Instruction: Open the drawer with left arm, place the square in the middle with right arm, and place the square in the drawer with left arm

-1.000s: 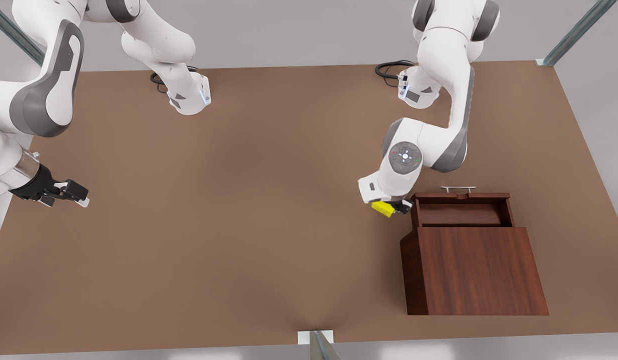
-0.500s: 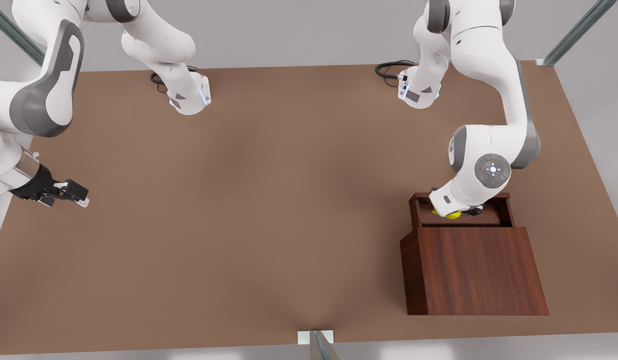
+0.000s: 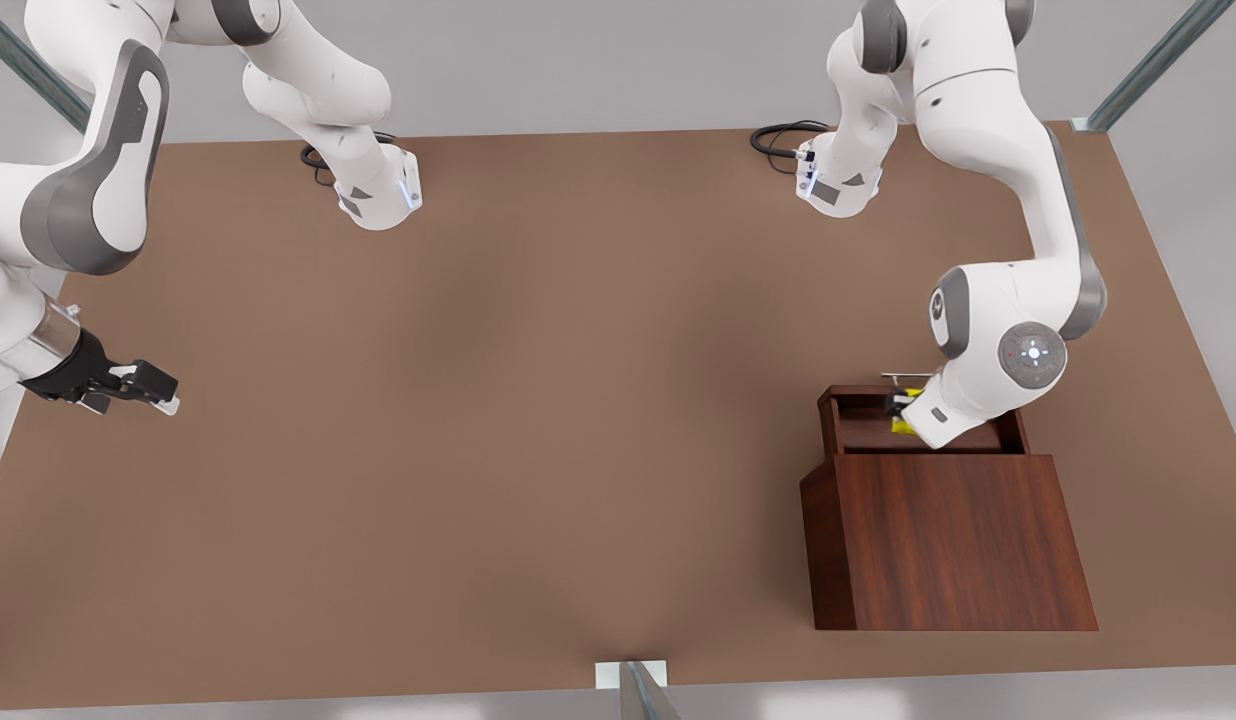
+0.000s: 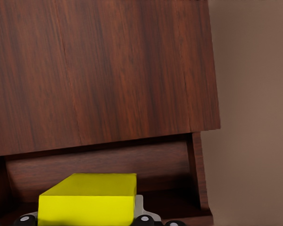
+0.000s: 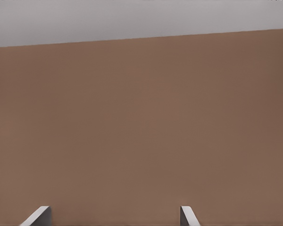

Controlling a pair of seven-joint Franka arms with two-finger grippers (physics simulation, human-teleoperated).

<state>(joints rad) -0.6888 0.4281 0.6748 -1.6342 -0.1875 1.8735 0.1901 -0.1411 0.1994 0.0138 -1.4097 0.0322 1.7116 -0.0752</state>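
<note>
The left gripper (image 3: 900, 408) is clamped on the yellow cube (image 4: 87, 199), which sits between its fingers and hangs inside the open drawer (image 3: 858, 432) of the wooden box (image 3: 953, 540), low enough that letting go should, I judge, drop it onto the tray floor just beneath. Well away across the brown tabletop (image 3: 498, 400), the right gripper (image 3: 163, 392) waits, its fingers (image 5: 37, 215) spread and empty

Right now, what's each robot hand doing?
Left gripper: shut on the yellow cube, over the open drawer.
Right gripper: open, empty, waiting by the table edge.
</note>
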